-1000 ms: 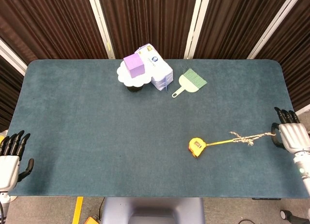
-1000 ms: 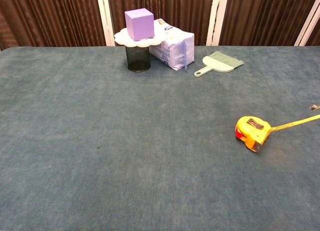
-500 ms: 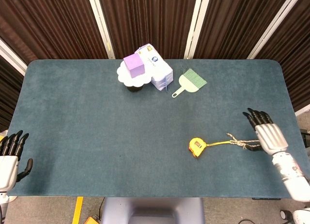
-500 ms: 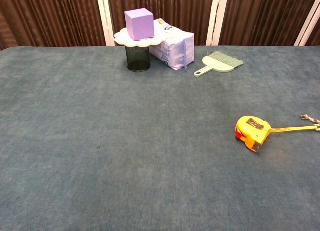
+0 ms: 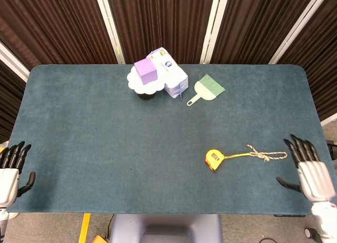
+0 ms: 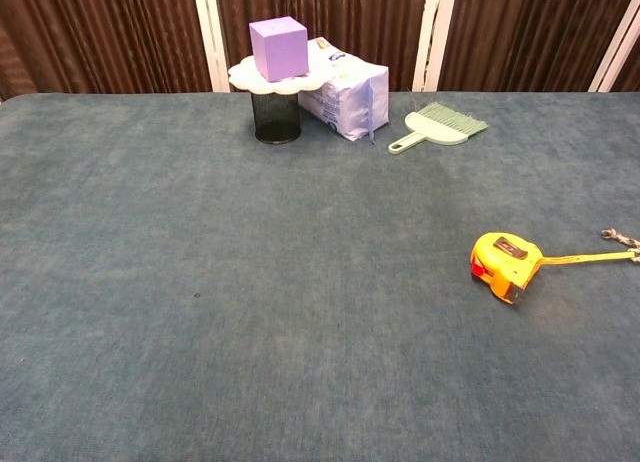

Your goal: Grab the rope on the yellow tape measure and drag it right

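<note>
Tabletop [image 5: 105,138] hands [image 5: 311,172] show only overhead; rope [image 5: 267,154] lies loose.

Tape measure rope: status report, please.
Right robot hand open, clear of rope. Left robot hand open, idle. Yellow tape measure on table, rope slack beside it. Nothing between.

I can read no text from here. The white-and-blue soft plastic pack [image 5: 171,74] at the back of the bench carries a small printed label on top, but its letters are too small and blurred. The yellow tape measure [image 6: 505,264] shows no legible marking.
</note>
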